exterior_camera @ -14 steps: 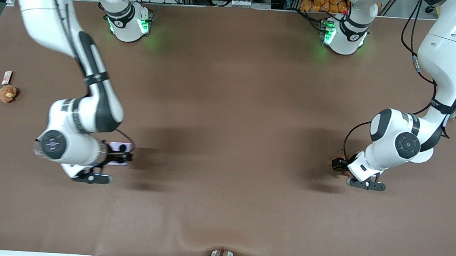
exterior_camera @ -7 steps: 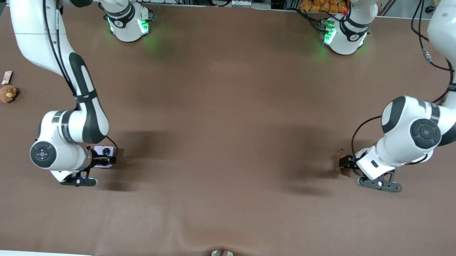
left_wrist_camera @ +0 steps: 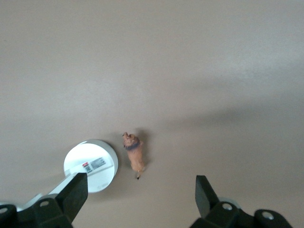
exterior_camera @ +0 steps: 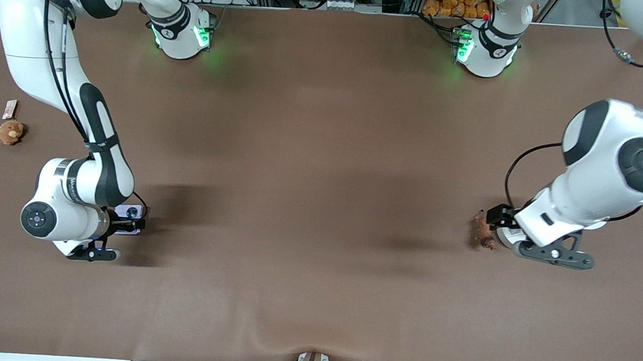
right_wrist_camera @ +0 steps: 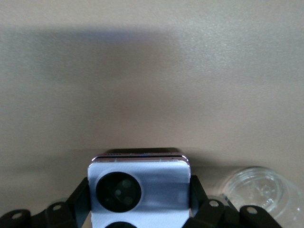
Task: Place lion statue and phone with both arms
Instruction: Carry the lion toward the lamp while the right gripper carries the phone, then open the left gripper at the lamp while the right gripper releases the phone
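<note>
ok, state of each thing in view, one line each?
lion statue: lying on the table, not gripped, beside the white disc stand.
phone: gripped between the right end effector's fingers.
left end effector: open, above the lion statue.
right end effector: shut on the phone.
white disc stand: on the table.
brown plush: on the table, untouched.

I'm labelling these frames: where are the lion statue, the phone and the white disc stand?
lion statue [left_wrist_camera: 135, 154], left wrist view, its body.
phone [right_wrist_camera: 138, 190], right wrist view, its lilac face.
white disc stand [left_wrist_camera: 90, 164], left wrist view, its top.
</note>
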Robot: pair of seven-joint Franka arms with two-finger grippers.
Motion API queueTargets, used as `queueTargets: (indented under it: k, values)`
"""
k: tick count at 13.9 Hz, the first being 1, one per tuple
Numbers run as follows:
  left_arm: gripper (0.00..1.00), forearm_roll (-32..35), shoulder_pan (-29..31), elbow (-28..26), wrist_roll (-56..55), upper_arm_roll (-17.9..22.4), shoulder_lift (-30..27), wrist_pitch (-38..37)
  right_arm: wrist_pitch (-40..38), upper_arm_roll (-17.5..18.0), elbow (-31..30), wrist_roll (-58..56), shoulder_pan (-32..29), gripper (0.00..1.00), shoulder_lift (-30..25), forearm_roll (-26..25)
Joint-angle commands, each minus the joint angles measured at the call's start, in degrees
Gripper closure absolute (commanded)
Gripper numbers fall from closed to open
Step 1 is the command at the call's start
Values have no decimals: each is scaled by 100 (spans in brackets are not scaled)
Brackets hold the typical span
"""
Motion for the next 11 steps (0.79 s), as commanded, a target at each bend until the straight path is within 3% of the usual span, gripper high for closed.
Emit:
queueTargets:
  k: [1,6,9,11]
  values:
    - [0,92,52,449,-16,-73,-29,-605,17,136,34,-86,-82,0,-59,-133]
    - [0,31,60,537,-16,-64,-459,-992,-263,162,342,-85,15,0,-479,-98]
    - [0,-241,52,555,-60,-64,-810,-1054,-763,188,342,-94,137,0,-1339,-98]
    - [0,-199,69,555,-147,-55,-916,-1046,-1701,267,281,-94,156,0,-2024,-45]
